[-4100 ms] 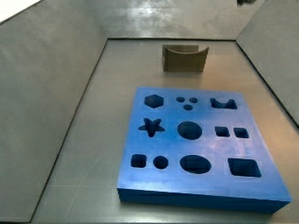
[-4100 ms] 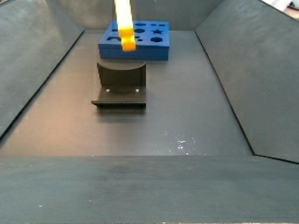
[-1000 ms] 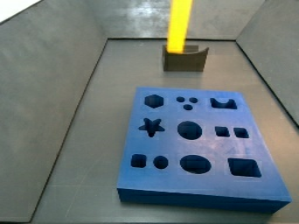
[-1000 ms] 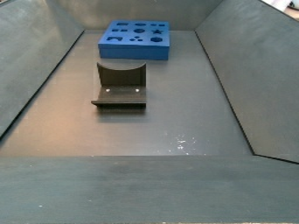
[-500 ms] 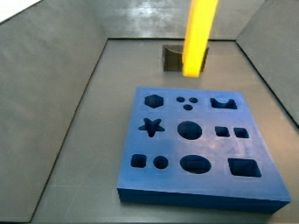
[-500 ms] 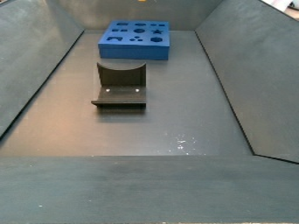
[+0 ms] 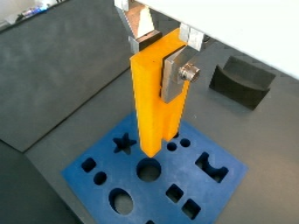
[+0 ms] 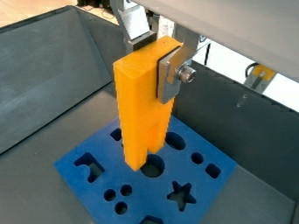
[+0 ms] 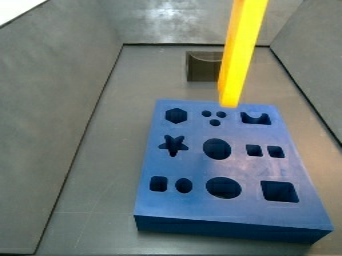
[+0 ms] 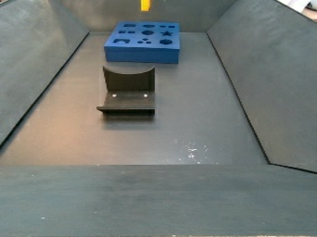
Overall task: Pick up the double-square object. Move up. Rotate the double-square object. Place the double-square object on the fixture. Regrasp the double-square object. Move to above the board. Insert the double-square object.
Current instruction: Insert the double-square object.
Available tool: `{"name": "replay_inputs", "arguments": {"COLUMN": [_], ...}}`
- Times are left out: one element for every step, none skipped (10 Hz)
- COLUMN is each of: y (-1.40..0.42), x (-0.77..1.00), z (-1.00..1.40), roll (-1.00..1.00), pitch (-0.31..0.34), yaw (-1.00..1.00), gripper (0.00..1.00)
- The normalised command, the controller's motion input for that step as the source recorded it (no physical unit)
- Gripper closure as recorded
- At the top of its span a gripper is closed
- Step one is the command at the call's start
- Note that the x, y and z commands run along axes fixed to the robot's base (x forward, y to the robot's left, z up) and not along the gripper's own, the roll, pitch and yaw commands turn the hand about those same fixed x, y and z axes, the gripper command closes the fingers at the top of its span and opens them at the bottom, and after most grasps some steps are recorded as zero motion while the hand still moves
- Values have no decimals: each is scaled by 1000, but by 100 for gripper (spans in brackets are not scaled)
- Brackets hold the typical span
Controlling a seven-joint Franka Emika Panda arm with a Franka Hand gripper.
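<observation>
Dark grey floor (image 10: 186,139) walled by sloping grey panels (image 9: 60,90), trough-like in both side views, faintly glossy with a few pale specks near the front in a side view (image 10: 192,148)

On the floor, the board (image 9: 227,165): bright-blue slab with dark cut-outs, among them a star (image 9: 173,145), circles, small squares, ovals. No piece in any hole visible here. Seen also at the far end of the trough (image 10: 144,42) and from above in both wrist views (image 7: 152,171) (image 8: 152,171)

Beyond the board, well apart from it, the fixture (image 10: 128,90): dark block with a curved notch on a base plate, empty; in a side view (image 9: 203,66) partly covered by the yellow block in front

Held upright above the board, the double-square object (image 7: 156,101): long yellow-orange block, vertical, lower end hanging over the board's central round holes, clear of the surface of the slab in both wrist views (image 8: 145,109). In a side view (image 9: 241,50) running out of the top of the picture, lower end over the board's far edge; elsewhere only a small yellow tip at the top edge (image 10: 145,4). Forked end visible

Claw (image 7: 160,54) closed on the upper part of the block, silver finger (image 8: 176,70) pressed flat against its side. Nothing between block and board
</observation>
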Motion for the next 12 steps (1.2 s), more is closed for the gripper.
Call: {"name": "replay_inputs", "arguments": {"y": [-60, -100, -129, -114, -94, -77, -54, -54, -51, -51, -49, -54], "x": [1000, 1000, 1000, 1000, 1000, 1000, 1000, 1000, 1000, 1000, 1000, 1000], "z": [-237, -140, -66, -20, -26, -37, -43, -40, -46, -49, -46, -37], "roll": [0, -10, -19, -13, -4, 0, 0, 0, 0, 0, 0, 0], "pitch": [0, 0, 0, 0, 0, 13, 29, 31, 34, 39, 57, 59], "yaw": [0, 0, 0, 0, 0, 0, 0, 0, 0, 0, 0, 0], "gripper": [100, 100, 100, 100, 100, 100, 100, 100, 100, 100, 100, 100]}}
